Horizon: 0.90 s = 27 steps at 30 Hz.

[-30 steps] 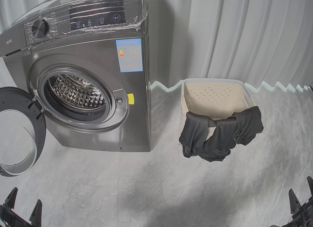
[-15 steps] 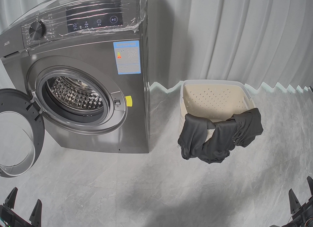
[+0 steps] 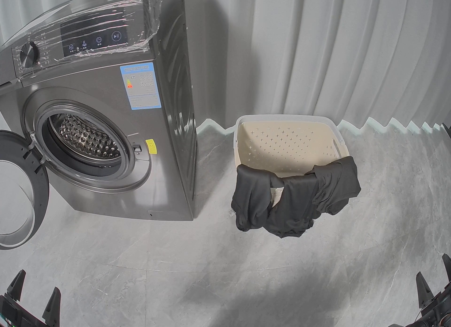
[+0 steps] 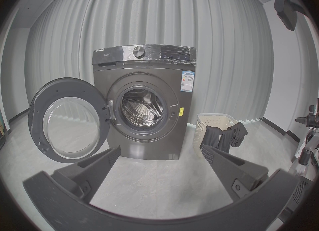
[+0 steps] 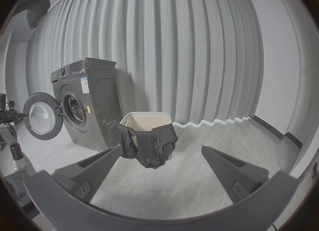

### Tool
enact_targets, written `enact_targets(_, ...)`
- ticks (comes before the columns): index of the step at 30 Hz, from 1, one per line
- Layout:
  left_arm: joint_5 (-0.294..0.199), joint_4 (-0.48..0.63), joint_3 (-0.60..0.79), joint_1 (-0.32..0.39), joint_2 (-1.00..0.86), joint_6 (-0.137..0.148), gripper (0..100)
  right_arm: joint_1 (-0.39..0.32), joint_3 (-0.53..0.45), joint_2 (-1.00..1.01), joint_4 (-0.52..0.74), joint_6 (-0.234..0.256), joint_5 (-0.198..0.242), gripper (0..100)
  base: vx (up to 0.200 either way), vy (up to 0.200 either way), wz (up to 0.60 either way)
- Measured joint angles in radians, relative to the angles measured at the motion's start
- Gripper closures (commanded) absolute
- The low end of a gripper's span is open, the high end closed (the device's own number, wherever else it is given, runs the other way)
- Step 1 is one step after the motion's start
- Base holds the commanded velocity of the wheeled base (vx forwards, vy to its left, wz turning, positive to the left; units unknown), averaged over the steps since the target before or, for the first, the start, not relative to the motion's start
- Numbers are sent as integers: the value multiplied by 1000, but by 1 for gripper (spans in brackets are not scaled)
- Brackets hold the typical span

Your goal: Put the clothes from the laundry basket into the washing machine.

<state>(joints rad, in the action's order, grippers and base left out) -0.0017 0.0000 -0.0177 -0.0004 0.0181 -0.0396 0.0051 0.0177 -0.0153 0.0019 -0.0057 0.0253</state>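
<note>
At the lower corners of the head view, the left gripper (image 3: 37, 284) and right gripper (image 3: 433, 274) are held low, jaws spread wide and empty. At centre, the dark clothes (image 3: 293, 196) are draped over the laundry basket's (image 3: 286, 119) near rim. They are judged soft, light and likely to trail, and are best pinched at the bunched top fold. At upper left, the washing machine (image 3: 94, 83) is seen with its door (image 3: 19, 191) open.

Grey marbled floor (image 3: 235, 271), washing machine (image 3: 94, 83) standing on it (door (image 3: 41, 191) swung open), laundry basket (image 3: 282, 119) just beside it

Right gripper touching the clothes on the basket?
Apart. Head view: bare floor lies between the right gripper and the clothes draped over the laundry basket rim.
</note>
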Motion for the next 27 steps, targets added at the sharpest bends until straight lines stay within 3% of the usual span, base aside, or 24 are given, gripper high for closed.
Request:
enact_targets(7,0,0,0,0,0,1,0,0,0,0,0,0,0,0,0,0,0)
enact_targets(25,0,0,0,0,0,0,0,1,0,-1,0,0,0,0,0,-200,0)
enact_targets(27,0,0,0,0,0,0,0,0,0,-1,0,0,0,0,0,0,0)
